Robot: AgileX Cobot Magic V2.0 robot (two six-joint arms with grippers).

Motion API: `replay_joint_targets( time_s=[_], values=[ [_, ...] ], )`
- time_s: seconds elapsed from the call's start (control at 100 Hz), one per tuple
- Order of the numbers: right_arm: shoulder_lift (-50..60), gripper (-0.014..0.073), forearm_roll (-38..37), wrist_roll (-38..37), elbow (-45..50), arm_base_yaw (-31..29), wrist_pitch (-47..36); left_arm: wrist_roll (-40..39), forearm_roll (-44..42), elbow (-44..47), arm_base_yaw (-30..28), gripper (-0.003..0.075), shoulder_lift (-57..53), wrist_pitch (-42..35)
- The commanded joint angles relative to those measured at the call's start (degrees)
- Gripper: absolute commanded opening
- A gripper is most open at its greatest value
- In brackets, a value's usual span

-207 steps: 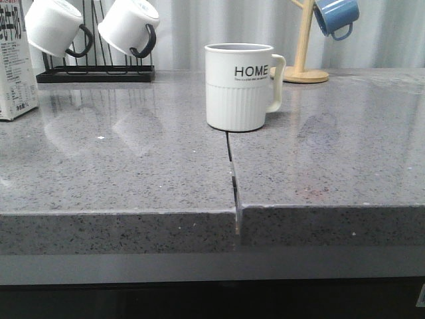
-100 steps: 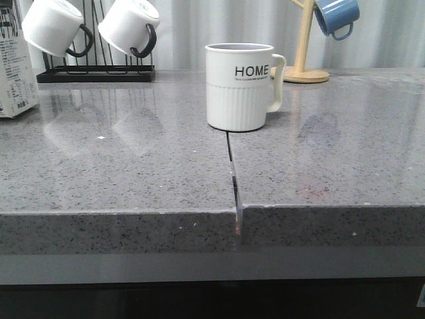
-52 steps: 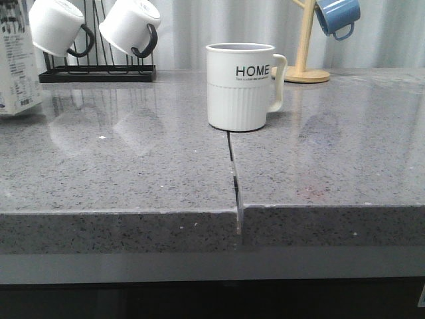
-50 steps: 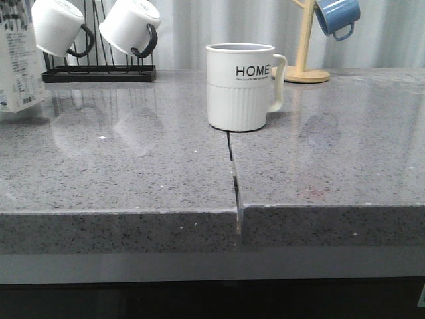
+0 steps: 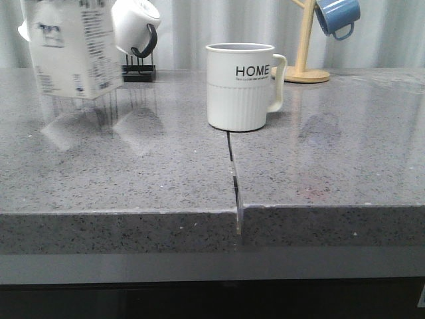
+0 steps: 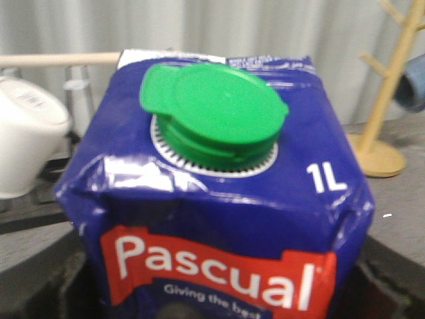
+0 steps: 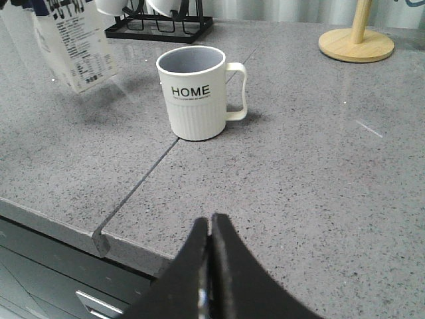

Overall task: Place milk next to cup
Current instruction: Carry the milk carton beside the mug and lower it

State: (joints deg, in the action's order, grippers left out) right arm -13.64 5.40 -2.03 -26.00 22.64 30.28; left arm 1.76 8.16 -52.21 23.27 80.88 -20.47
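Note:
The milk (image 5: 73,53) is a white carton with small black print, held tilted a little above the grey counter at the left. In the left wrist view its blue top with a green cap (image 6: 212,119) fills the frame. My left gripper (image 6: 212,312) is shut on the milk, its fingers mostly hidden by the carton. The cup (image 5: 239,86) is a white ribbed "HOME" mug standing mid-counter, handle to the right, well right of the milk. It also shows in the right wrist view (image 7: 196,93). My right gripper (image 7: 211,222) is shut and empty over the counter's front edge.
A black rack (image 5: 138,72) with a white black-handled cup (image 5: 133,23) stands at the back left. A wooden mug tree (image 5: 302,46) with a blue mug (image 5: 337,14) stands at the back right. A seam (image 5: 232,173) runs from the cup to the front edge.
The milk has been lifted and carried right from the far left edge toward the cup. It now covers the left cup on the rack. The cup has not moved.

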Motion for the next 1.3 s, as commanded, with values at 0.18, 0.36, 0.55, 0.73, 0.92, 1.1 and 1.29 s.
replay_joint_targets(
  time_s=[0.18,0.36,0.55,0.73,0.92,1.1,1.29],
  values=[
    [-0.45,-0.0037,-0.35,0.0,-1.38,0.03,-4.3,3.28,3.33,-6.84,6.96,0.0052,3.9,-6.58],
    [-0.45,-0.0037,-0.35,0.0,-1.38,0.03,-4.3,3.43,4.21,-9.79,8.96,0.0052,7.74,-6.58],
    [-0.45,-0.0037,-0.35,0.0,-1.38,0.03,-4.3,3.69,4.88,-9.95,9.32,0.0052,9.4,-7.1],
    [-0.45,-0.0037,-0.35,0.0,-1.38,0.03,-4.3,3.57,5.84,-9.95,10.78,0.0052,10.79,-8.24],
    [-0.45,-0.0037,-0.35,0.0,-1.38,0.03,-4.3,3.57,6.68,-9.95,11.2,0.0072,11.91,-8.25],
    [-0.45,-0.0037,-0.35,0.0,-1.38,0.03,-4.3,3.57,6.68,-9.95,11.2,0.0507,11.91,-7.83],
    [-0.45,-0.0037,-0.35,0.0,-1.38,0.03,-4.3,3.57,6.68,-9.95,11.2,0.0693,11.37,-5.34]
  ],
)
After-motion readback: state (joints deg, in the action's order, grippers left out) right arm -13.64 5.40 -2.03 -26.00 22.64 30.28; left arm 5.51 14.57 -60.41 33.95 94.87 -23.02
